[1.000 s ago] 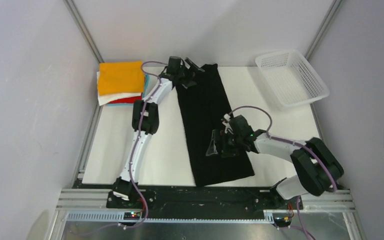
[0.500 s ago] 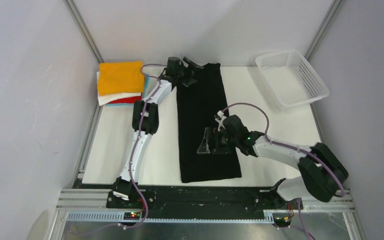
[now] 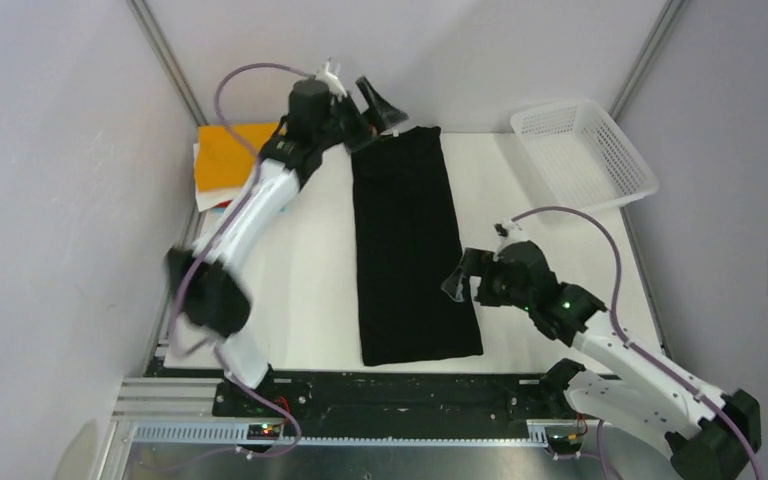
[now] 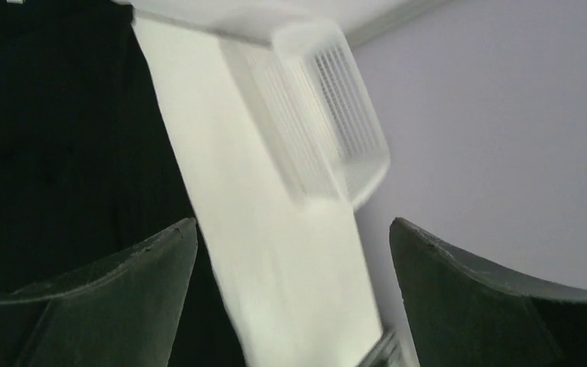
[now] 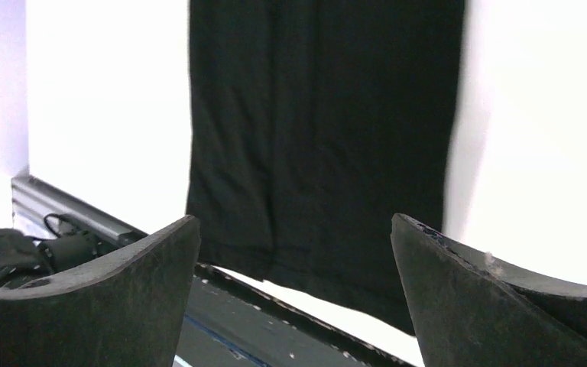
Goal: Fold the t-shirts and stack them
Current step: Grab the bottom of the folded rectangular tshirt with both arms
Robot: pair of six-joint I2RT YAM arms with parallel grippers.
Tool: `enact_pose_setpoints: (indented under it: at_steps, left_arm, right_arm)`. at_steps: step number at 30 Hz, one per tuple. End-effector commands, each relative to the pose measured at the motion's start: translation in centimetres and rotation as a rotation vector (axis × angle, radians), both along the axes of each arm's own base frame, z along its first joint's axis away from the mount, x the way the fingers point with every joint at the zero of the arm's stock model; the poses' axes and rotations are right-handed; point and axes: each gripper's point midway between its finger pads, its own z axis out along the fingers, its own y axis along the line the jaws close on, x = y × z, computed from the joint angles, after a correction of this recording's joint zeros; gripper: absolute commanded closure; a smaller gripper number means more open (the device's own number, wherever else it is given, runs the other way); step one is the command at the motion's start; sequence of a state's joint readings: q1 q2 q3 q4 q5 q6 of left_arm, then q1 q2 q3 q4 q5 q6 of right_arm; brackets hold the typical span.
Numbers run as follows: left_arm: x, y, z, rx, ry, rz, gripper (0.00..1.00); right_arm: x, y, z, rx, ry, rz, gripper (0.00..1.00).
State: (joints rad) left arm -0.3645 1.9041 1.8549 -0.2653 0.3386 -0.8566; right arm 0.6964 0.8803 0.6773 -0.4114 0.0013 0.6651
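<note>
Overhead, the black tee (image 3: 408, 245) lies folded long, mesh basket (image 3: 552, 110) right of its far end, folded shirts (image 3: 228, 155) left; my left claw (image 3: 368, 112) gapes above that end, my right claw (image 3: 463, 282) at its right edge. Left wrist: basket beyond tee. Right wrist: tee's near hem.

White counter (image 3: 300, 260). Black t-shirt (image 3: 410, 250) lies flat down the middle, folded into a long narrow strip, its near end close to the front edge. Far left corner: stack of folded shirts (image 3: 222, 155), orange on top, white and red edges beneath. Far right corner: white mesh basket (image 3: 556, 109), upright.
</note>
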Motion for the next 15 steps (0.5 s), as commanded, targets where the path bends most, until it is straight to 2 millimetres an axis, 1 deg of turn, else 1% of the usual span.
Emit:
enact_pose_setpoints:
  at_steps: [1,2,3,4,5,6,7,8,9,10,11,12,14,15]
  left_arm:
    - [-12.9,1.7,-4.0,0.325,-0.068,-0.028,0.00]
    - [-14.5,3.8,-2.7,0.355,-0.118,0.071,0.00]
    - [-17.6,3.7,-7.0,0.418,-0.061,0.043,0.00]
    - [-19.2,5.1,-6.3,0.417,-0.093,0.098,0.00]
    - [-21.9,5.0,-10.3,0.455,-0.032,0.059,0.00]
    - [-23.3,5.6,-10.1,0.437,-0.044,0.064,0.00]
    - [-25.7,5.8,-13.7,0.465,0.029,0.034,0.00]
    - [-27.0,6.2,-14.3,0.450,0.042,0.028,0.00]
    - [-29.1,6.4,-17.2,0.468,0.112,0.003,0.00]
    - [-30.4,6.4,-18.1,0.458,0.138,-0.024,0.00]
    - [-32.4,6.7,-20.2,0.464,0.196,-0.060,0.00]
    - [-33.5,6.6,-21.0,0.464,0.224,-0.084,0.00]
    - [-36.1,7.1,-23.8,0.446,0.322,-0.100,0.02]
    - [-36.9,7.1,-24.2,0.428,0.343,-0.111,0.05]
  right_arm:
    - [-2.5,-4.8,-3.6,-0.100,0.105,-0.121,0.01]
    - [-3.3,-5.1,-4.8,-0.108,0.139,-0.112,0.01]
    - [-3.6,-5.3,-4.9,-0.092,0.145,-0.117,0.01]
    - [-4.3,-5.6,-5.9,-0.097,0.177,-0.116,0.00]
    - [-4.9,-5.7,-6.6,-0.091,0.203,-0.111,0.00]
    - [-5.5,-5.6,-7.0,-0.078,0.233,-0.097,0.01]
    - [-5.9,-5.7,-7.7,-0.078,0.256,-0.095,0.01]
    - [-6.3,-5.6,-8.0,-0.067,0.281,-0.081,0.01]
    - [-6.8,-5.6,-8.7,-0.065,0.307,-0.068,0.00]
    - [-6.8,-5.5,-9.0,-0.059,0.315,-0.070,0.01]
    - [-7.2,-5.4,-9.5,-0.053,0.336,-0.061,0.01]
    - [-7.1,-5.4,-9.7,-0.048,0.340,-0.062,0.02]
    - [-7.3,-5.3,-10.1,-0.041,0.354,-0.061,0.04]
    - [-7.3,-5.3,-10.5,-0.039,0.358,-0.062,0.07]
